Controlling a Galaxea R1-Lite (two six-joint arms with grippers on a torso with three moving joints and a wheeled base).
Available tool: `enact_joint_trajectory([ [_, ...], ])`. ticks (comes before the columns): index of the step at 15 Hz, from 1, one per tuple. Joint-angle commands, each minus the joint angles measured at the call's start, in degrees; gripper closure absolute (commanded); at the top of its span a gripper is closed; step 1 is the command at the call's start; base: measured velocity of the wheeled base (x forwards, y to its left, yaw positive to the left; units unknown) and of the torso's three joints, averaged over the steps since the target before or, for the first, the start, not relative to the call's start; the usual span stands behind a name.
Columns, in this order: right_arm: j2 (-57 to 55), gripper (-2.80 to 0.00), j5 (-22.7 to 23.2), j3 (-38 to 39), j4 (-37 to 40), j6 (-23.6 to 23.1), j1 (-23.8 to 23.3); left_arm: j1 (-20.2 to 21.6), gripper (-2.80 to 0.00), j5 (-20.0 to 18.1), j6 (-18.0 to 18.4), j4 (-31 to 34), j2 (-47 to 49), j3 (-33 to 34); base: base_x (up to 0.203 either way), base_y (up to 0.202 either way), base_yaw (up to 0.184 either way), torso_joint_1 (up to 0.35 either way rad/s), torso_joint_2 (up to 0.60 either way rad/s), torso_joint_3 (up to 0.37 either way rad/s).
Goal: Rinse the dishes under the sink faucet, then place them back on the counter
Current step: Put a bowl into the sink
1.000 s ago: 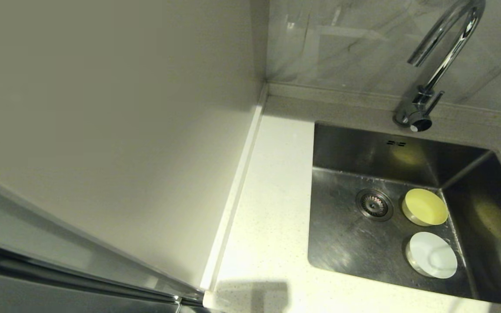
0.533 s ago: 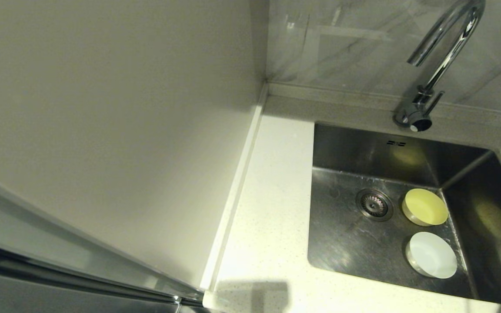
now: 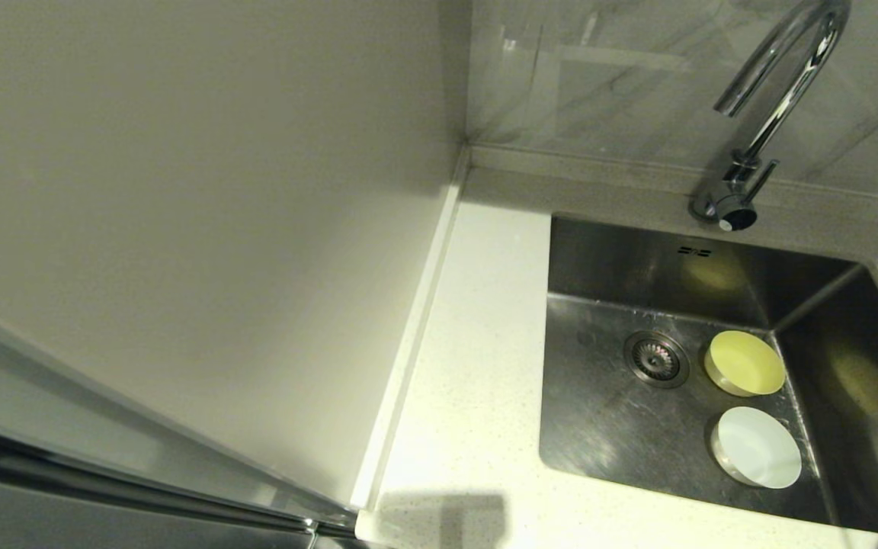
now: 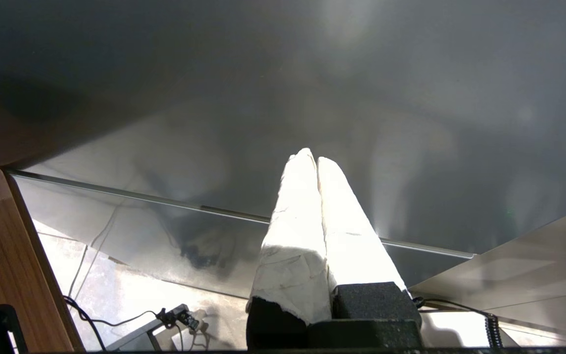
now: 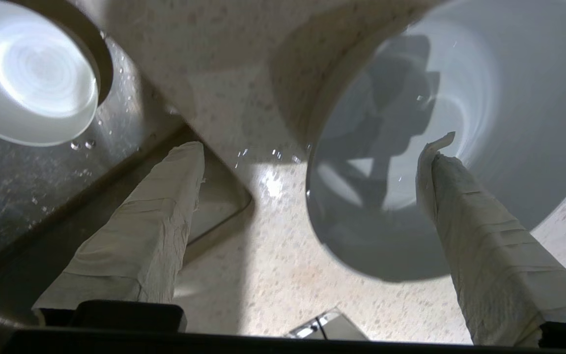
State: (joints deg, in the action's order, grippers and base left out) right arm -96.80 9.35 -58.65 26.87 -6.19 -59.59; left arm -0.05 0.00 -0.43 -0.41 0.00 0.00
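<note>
Yellow bowl [image 3: 745, 363], white bowl [image 3: 757, 447] unmoved in sink [image 3: 607, 427], seemingly.

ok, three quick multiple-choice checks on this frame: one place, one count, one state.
1. Where is the yellow bowl?
A) on the counter
B) in the sink, beside the drain strainer
C) hanging from the tap

2. How many bowls lie in the sink in the head view?
A) one
B) two
C) three

3. Whose jaws are open?
A) left only
B) right only
C) both

Answers:
1. B, it rests on the basin floor next to the strainer.
2. B, the yellow one and the white bowl.
3. B, the right gripper has its fingers apart, while the left gripper has them pressed together.
</note>
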Motion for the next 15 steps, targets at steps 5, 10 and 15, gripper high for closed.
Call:
enact_joint_trajectory([
  [5, -0.93, 0.00, -0.03, 1.64, -2.52, -1.77, -0.15, 0.02, 0.00, 0.00, -0.01, -0.02, 0.00, 0.18, 0.000, 0.000, 0.000, 0.000, 0.00, 0.000],
  [10, 0.38, 0.00, 0.24, 2.57, -2.52, -2.07, -0.35, 0.05, 0.00, 0.00, -0.01, -0.02, -0.06, 0.18, 0.000, 0.000, 0.000, 0.000, 0.00, 0.000],
  [15, 5.41, 0.00, 4.54, 5.74, -2.58, -10.10, 1.43, 0.05, 0.00, 0.00, -0.01, -0.02, 0.00, 0.18, 0.000, 0.000, 0.000, 0.000, 0.00, 0.000],
])
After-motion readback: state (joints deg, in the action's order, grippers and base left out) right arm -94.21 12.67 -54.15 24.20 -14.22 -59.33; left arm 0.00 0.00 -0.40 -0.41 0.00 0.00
